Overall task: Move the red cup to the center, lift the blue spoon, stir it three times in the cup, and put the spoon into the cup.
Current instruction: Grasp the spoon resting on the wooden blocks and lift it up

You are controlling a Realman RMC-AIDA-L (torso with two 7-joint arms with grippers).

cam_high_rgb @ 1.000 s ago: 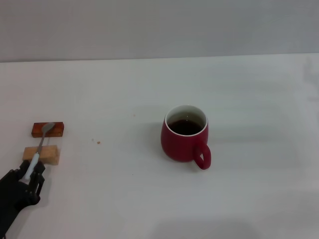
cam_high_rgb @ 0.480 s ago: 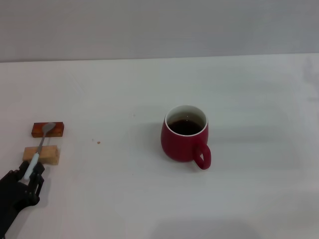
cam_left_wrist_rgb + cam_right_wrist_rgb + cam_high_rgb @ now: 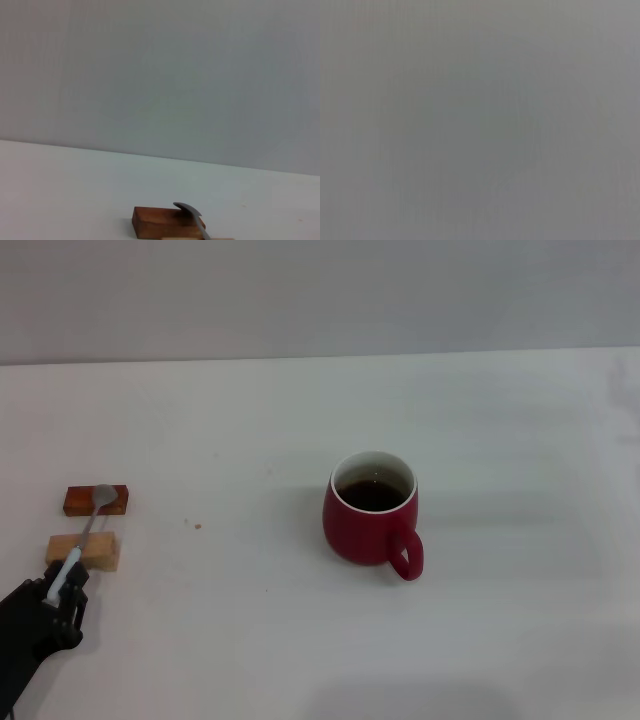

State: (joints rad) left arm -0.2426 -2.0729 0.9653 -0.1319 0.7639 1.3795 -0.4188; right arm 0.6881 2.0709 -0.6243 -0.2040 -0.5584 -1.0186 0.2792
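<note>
- So, the rounded dark red mug (image 3: pixel 370 521) with the white inside stands upright around the middle of the plain white bench (image 3: pixel 250 640), dark liquid in it, loop handle turned toward the near edge and a bit to the right.
- Over by the bench's left edge, the small thin spoon (image 3: pixel 82 540) with a grey metal bowl and a pale blue, nearly white handle lies across two little wooden blocks.
- Its bowl sits over the darker reddish-brown block (image 3: pixel 96 500), the one farther from the near edge; the neck crosses the paler tan block (image 3: pixel 82 551) just nearer.
- The black left tool (image 3: pixel 62 592) is down at the near left corner, and its fingers are closing on the end of the spoon's pale handle.
- From the left wrist camera, the reddish-brown block (image 3: pixel 167 222) shows low on the bench with the spoon's grey bowl (image 3: pixel 190 212) curving up over its top; only a sliver of the tan block shows.
- The spoon and the mug are well apart, with bare bench between them.
- The right tool doesn't show anywhere; its wrist camera gives only flat grey.
</note>
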